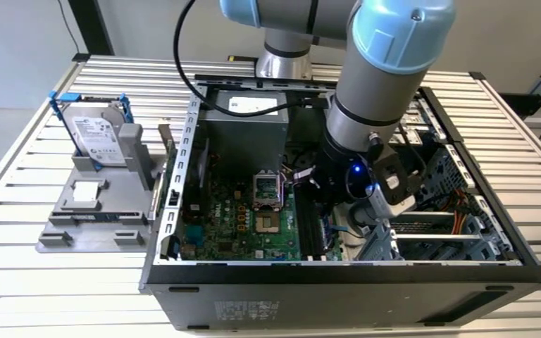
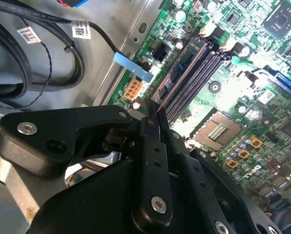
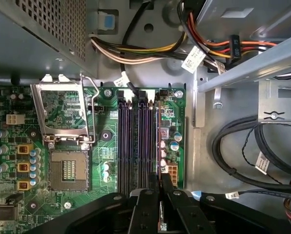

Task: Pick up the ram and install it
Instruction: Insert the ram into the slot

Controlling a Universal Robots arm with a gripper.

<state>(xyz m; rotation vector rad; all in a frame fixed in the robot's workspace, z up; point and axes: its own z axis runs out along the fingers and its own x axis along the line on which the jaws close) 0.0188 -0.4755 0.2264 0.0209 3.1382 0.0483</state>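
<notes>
My gripper (image 3: 160, 185) is pinched on the ram (image 3: 161, 217), holding the thin stick edge-on so that it runs in line with the long slots (image 3: 135, 141) beneath it. I judge it close over them, not yet seated. The green board (image 3: 104, 161) lies flat in the open case (image 1: 346, 276) — hence my reach from above.
</notes>
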